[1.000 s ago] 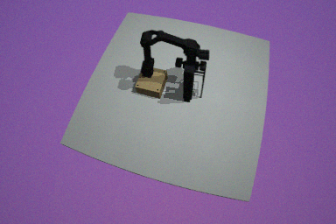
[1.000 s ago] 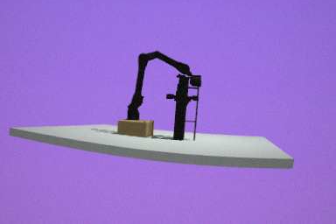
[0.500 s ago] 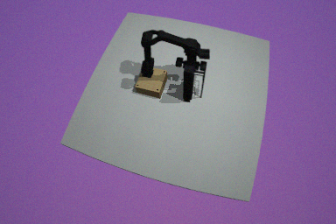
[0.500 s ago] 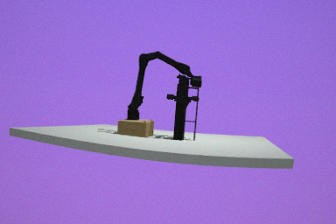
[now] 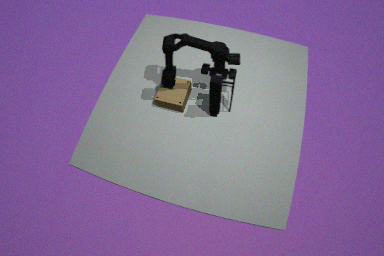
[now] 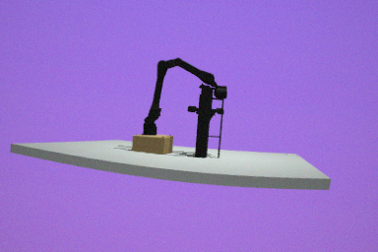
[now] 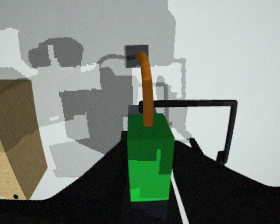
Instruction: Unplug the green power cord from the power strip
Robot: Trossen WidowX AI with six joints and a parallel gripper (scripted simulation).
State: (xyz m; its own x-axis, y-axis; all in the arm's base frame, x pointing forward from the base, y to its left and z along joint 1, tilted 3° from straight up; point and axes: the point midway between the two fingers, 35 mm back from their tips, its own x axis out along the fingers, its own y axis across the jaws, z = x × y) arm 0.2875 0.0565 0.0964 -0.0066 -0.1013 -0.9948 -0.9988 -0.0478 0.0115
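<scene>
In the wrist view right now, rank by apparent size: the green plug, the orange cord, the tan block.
1. Green plug, shut in the pincer, though nearest the camera.
2. Tan block, cut off by the frame edge, so unsure against the plug.
3. Orange cord, thinnest.

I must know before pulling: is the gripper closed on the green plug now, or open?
Closed on it. In the wrist view the green plug sits between the gripper's dark fingers.

Bright green block-shaped plug (image 7: pixel 150 157), clamped between dark gripper fingers, orange cord (image 7: pixel 145 91) arching from its top to a small grey square end, above worktop's middle
</scene>
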